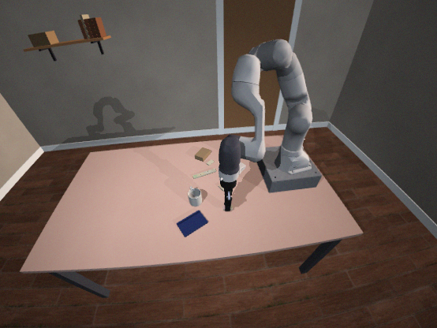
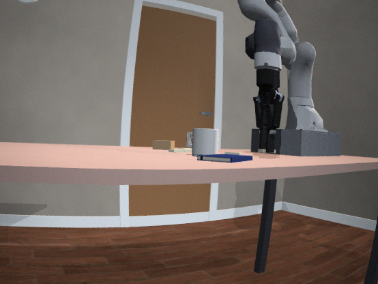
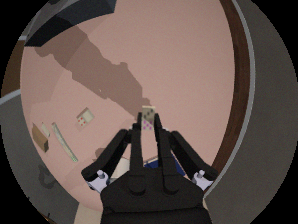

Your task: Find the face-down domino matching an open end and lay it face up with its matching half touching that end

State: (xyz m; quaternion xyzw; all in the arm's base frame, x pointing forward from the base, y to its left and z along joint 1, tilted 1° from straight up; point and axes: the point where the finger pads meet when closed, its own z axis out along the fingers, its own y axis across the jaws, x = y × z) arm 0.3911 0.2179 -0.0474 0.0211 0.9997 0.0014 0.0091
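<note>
The line of cream dominoes (image 1: pixel 204 173) lies flat on the pink table behind the mug; it also shows in the wrist view (image 3: pixel 63 144). A loose cream domino (image 1: pixel 210 162) lies beside the line's far end, seen too in the wrist view (image 3: pixel 84 117). My gripper (image 1: pixel 227 209) points straight down with its fingertips just above the table top, right of the mug. In the wrist view the gripper (image 3: pixel 149 119) is shut on a small cream domino (image 3: pixel 149 112). In the low side view the gripper (image 2: pixel 267 149) has this domino (image 2: pixel 262 150) just above the table surface. Another domino (image 2: pixel 233 153) lies flat nearby.
A grey mug (image 1: pixel 194 196) stands left of the gripper. A blue book (image 1: pixel 192 222) lies in front of the mug. A wooden block (image 1: pixel 203 154) sits behind the line. The robot's grey base (image 1: pixel 289 173) is at the right.
</note>
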